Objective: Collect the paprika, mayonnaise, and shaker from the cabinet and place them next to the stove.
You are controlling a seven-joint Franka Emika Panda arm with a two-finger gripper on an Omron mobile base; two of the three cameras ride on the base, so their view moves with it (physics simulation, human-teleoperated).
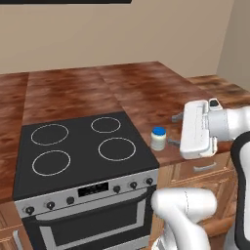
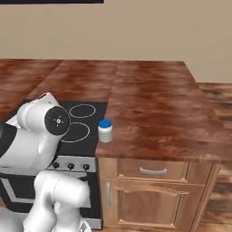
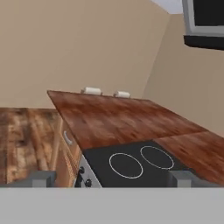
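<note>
Room: Beige walls closed off a kitchen corner; we saw a red-brown wooden surface (image 1: 146, 83) running along them, with the stove (image 1: 78, 151) set into it.
Mayonnaise: The mayonnaise (image 1: 158, 138) stood upright on the surface just beside the stove's edge, well away from the hand; we judged that item delivered.
Hand: Our hand (image 3: 111, 178) was spread wide with nothing between its fingers (image 3: 41, 178), turned sideways well above the jar's top.
Step in hand: We took this for the moment after a set-down, one item of three in place.
Paprika and shaker: We could not place either of them from here, nor the cabinet itself.
Next move: We judged it called for turning toward the wall cabinet for the next item.
Around: Lower drawer fronts with silver handles (image 2: 153, 171) sat under the surface below the hand; two small pale fittings (image 3: 92, 90) lay at the far back edge.
In the way: Beyond the jar itself, well away from the fingers, we saw no obstacle on the surface.
Landing room: Bare wood on the jar's far side from the stove looked free for the other two.
</note>
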